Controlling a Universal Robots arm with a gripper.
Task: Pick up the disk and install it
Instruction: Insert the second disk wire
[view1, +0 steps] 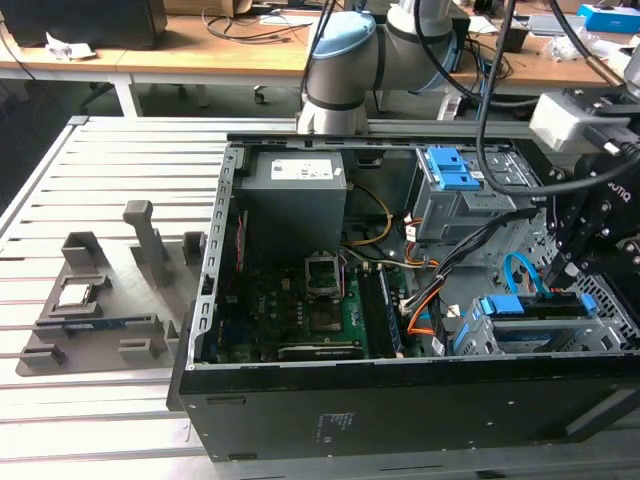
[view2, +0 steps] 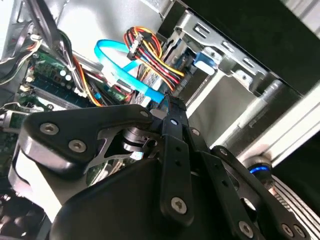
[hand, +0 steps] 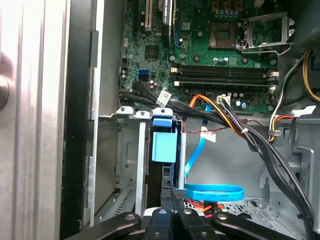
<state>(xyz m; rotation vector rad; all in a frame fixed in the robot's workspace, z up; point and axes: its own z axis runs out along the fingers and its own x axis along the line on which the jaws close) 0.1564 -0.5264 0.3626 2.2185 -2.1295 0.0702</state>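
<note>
The disk (view1: 535, 310), edged with blue rails, already sits in the metal bay (view1: 480, 335) at the near right corner of the open computer case (view1: 400, 390) in the exterior view. So installation looks nearly finished. The end effector (view1: 580, 262) hovers just above it with fingers drawn together, grasping nothing visible, beside a blue cable (hand: 215, 191).
</note>
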